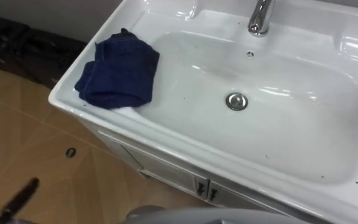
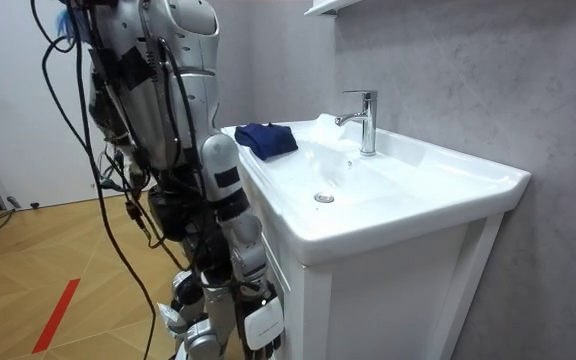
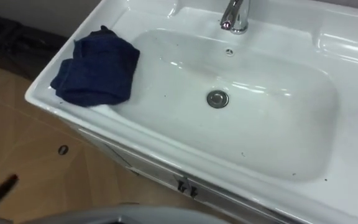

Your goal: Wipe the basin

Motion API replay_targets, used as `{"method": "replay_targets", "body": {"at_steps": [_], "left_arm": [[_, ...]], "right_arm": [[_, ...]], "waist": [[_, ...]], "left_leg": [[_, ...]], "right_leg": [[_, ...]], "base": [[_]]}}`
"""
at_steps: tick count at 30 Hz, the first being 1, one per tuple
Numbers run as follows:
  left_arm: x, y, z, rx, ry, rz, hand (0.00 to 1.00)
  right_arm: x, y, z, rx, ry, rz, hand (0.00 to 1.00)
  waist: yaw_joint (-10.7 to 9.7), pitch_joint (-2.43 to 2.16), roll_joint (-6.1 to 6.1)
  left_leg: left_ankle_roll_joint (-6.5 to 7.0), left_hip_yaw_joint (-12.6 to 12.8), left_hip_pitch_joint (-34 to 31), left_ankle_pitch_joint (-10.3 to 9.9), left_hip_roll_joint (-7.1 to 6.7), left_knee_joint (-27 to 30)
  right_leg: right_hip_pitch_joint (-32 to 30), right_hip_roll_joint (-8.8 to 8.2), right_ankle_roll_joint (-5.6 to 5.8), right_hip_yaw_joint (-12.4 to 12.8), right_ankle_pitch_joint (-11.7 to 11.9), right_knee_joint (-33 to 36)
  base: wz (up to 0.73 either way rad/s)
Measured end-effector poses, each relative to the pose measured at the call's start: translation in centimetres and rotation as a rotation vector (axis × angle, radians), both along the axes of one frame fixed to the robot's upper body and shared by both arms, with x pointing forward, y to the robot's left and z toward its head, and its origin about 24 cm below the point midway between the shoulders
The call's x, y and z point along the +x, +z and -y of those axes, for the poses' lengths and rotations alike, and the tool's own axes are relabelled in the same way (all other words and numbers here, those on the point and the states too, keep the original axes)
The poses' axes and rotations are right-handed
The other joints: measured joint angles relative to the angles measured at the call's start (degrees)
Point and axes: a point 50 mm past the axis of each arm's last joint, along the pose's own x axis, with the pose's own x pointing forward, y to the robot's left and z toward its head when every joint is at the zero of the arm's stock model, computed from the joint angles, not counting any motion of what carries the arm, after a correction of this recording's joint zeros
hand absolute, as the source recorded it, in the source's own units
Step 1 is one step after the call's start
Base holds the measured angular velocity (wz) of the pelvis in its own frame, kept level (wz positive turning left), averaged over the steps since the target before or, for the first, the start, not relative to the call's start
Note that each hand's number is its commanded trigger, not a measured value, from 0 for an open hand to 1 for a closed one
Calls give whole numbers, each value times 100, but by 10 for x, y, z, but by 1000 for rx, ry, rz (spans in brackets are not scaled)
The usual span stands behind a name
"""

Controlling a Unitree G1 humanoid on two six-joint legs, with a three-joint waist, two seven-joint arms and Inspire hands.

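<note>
A white basin [image 1: 303, 168] with a chrome drain [image 1: 236, 101] and a chrome tap [image 1: 260, 17] lies before me, and small dark specks dot its bowl. A crumpled dark blue cloth [image 1: 118, 70] rests on the basin's left rim, partly over the bowl's edge, with nothing touching it. In the room view I stand upright at the vanity's front. My right hand [image 2: 200, 335] hangs low beside my leg, well below the basin [image 2: 408, 215] and far from the cloth [image 2: 266, 138]. A dark slim part of my left hand [image 1: 18, 199] shows low at the left, over the floor.
The basin sits on a white cabinet with door handles [image 1: 204, 188] under its front edge. A grey wall [image 2: 468, 70] stands behind the tap [image 2: 366, 120]. Wooden floor [image 1: 36, 149] spreads to my left, with dark cables [image 1: 11, 43] lying by the wall.
</note>
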Motion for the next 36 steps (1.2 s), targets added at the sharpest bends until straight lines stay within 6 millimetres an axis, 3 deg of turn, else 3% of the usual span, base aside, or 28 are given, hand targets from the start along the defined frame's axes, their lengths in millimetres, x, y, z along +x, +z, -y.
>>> {"method": "replay_targets", "body": {"at_steps": [3,6,11,14,16,23,28,36], "left_arm": [[-38,-15,16,-89,-63,-167,0],[-60,-21,28,-164,-199,-305,0],[-67,-24,34,-229,-389,-397,0],[-58,-27,37,-241,-538,-432,0],[-39,-30,38,-235,-692,-444,0],[5,-32,42,-220,-892,-368,0],[22,-34,48,-240,-1012,-351,0],[24,-37,58,-335,-1175,-385,0]], "right_arm": [[-1,0,-1,13,32,-6,0],[0,0,-1,24,59,-14,0],[3,0,-1,39,65,-20,0],[3,0,-1,53,73,-24,0],[5,0,-1,65,70,-25,0],[13,-1,-3,91,93,-14,0],[15,-1,-5,105,99,-12,0],[19,-1,-6,119,129,-11,0]], "waist": [[-30,8,-59],[-16,40,-86],[-21,43,-100],[-51,43,-115],[-84,47,-115],[-319,58,-212],[-360,80,-284],[-358,84,-294]], "left_leg": [[32,-69,-95,-57,-7,152],[57,-85,-81,-74,-29,195],[74,-126,-100,-74,-65,194],[81,-140,-164,-75,-81,202],[97,-146,-182,-81,-94,208],[106,-50,-178,-86,-107,175],[112,-5,-169,-92,-106,156],[126,18,-222,-102,-84,176]], "right_leg": [[20,-10,25,-125,-4,0],[76,-29,66,-152,-14,-2],[76,-60,106,-203,-13,6],[79,-98,125,-298,-2,-2],[69,-103,134,-305,0,-8],[68,-114,139,-310,-3,-21],[64,-112,146,-273,2,-26],[-38,-104,146,-182,2,-33]], "base": [[18],[13],[6],[10],[7],[0],[-3],[-3]]}}
